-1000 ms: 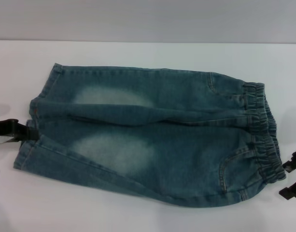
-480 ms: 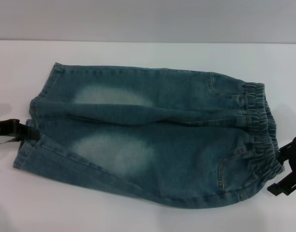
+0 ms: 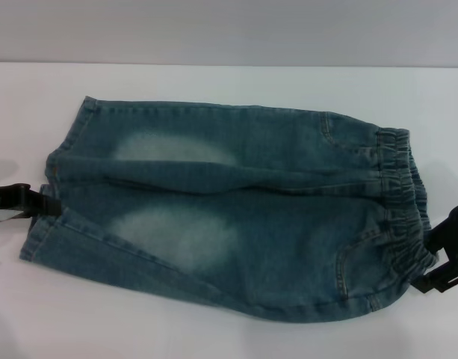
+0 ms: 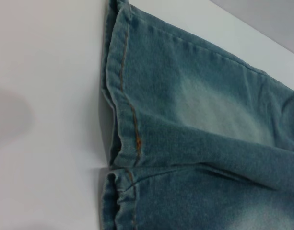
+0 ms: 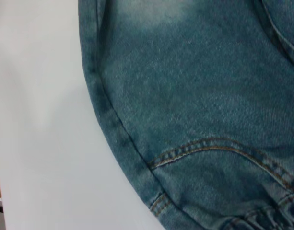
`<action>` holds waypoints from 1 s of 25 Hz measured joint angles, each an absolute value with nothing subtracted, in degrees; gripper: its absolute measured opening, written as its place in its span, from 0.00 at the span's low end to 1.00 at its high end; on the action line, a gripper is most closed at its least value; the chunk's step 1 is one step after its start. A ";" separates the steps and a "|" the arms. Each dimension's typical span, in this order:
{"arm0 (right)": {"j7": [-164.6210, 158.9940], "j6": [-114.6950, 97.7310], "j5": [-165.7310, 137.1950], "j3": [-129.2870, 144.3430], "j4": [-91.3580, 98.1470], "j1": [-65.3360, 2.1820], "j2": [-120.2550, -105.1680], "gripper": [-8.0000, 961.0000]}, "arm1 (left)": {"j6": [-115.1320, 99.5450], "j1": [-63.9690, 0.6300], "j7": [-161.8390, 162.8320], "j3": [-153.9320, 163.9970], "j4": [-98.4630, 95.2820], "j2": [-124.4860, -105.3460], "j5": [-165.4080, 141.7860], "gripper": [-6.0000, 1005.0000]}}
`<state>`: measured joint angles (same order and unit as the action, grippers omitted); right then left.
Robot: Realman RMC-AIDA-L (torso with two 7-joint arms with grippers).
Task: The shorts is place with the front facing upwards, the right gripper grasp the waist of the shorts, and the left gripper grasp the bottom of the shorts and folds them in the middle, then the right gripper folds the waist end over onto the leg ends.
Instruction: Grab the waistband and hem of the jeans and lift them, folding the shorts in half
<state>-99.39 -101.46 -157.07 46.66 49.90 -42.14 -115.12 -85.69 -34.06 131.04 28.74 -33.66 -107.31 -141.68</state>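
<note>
White bench (image 3: 229, 340) w/ a grey wall behind it. You've got the shorts (image 3: 229, 217) spread flat across the middle, front up, pale faded patches showing on both legs. The waist (image 3: 404, 198) is the gathered elastic end on your right; the leg ends (image 3: 53, 194) w/ straight stitched hems lie on your left.

The right gripper (image 3: 445, 258) sits at the bench's right edge, black, touching or just beside the lower corner of the waist; whether its jaws are apart or together you can't tell from here. The left gripper (image 3: 23, 202) is at the far left, right at the hems where the two legs meet; its jaws are closed on the cloth.

Left wrist view: hems w/ orange stitching, lying on the bench. Right wrist view: curved pocket seam (image 5: 218, 146) and side seam near the waist.
</note>
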 joint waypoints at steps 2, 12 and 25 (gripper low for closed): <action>-99.38 -101.46 -157.05 46.76 49.93 -42.09 -115.07 0.69 | -85.69 -34.05 130.99 28.74 -33.66 -107.31 -141.68 0.08; -99.40 -101.53 -157.05 46.72 49.88 -41.58 -114.95 0.20 | -85.70 -34.01 130.95 28.73 -33.66 -107.13 -141.63 0.08; -98.55 -101.65 -151.03 43.59 50.48 -37.65 -113.87 0.01 | -86.24 -34.13 131.03 28.46 -34.02 -106.61 -138.71 0.09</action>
